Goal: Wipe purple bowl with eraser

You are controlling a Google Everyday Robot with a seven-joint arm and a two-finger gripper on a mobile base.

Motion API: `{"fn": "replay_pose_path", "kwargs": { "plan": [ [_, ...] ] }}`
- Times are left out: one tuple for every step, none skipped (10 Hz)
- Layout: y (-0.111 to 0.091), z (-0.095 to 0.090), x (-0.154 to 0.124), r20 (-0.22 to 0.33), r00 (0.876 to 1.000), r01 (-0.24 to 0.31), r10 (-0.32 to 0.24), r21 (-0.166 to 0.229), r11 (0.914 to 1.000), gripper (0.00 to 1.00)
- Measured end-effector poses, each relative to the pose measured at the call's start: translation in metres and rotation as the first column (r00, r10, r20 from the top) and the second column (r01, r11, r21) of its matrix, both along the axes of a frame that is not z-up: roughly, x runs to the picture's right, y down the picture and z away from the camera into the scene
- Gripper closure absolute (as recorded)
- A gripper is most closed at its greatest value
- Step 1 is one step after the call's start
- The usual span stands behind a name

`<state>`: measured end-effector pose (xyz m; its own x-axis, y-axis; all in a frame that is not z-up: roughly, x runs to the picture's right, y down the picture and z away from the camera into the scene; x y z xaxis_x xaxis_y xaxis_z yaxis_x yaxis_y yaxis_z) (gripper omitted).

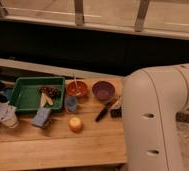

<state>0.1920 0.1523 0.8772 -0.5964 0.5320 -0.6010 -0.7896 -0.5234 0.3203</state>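
Fingers spread wide, as far as I can make out, though the gripper itself sits out of my sight somewhere behind the big white arm [153,120] that fills the right side of the scene. That casing rises over the right end of the wooden table [63,147] and hides its far corner.

Over on the table, the purple bowl [103,90] stands upright near the back edge, open side up, nothing in it that I can see. Just to its left sits the orange-red bowl [76,90], with a thin pale stick [74,80] leaning out of it. The eraser [116,113] lies flat on the wood in front of the purple bowl and a little to the right, apart from it, its right end tucked against the white arm (partly covered, so I can't see its whole length). A slim black tool [104,110] lies slantwise between bowl and eraser, just beside the eraser.

Further left is a green tray [35,79] holding a dark cluster and a pale scrap. Right of it stands a small blue cup [71,103], in front of it a blue sponge [41,117] and a round orange thing [75,123].
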Motion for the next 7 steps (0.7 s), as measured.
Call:
{"fn": "replay_pose_path", "kwargs": {
  "plan": [
    [0.0044,0.0038,-0.0014,0.004,1.000,-0.004,0.004,-0.014,0.9999,0.30],
    [0.0066,0.0066,-0.0030,0.007,1.000,-0.007,0.007,-0.021,0.9997,0.38],
    [0.0087,0.0085,-0.0056,0.013,1.000,-0.009,0.010,-0.028,0.9996,0.49],
    [0.0098,0.0091,-0.0073,0.017,1.000,-0.008,0.008,-0.031,0.9995,0.59],
    [0.0102,0.0083,-0.0070,0.018,1.000,-0.006,0.006,-0.033,0.9995,0.71],
    [0.0098,0.0069,-0.0047,0.014,1.000,-0.010,0.011,-0.032,0.9994,0.81],
    [0.0088,0.0066,-0.0052,0.015,1.000,-0.010,0.010,-0.031,0.9995,0.89]
  ]
}}
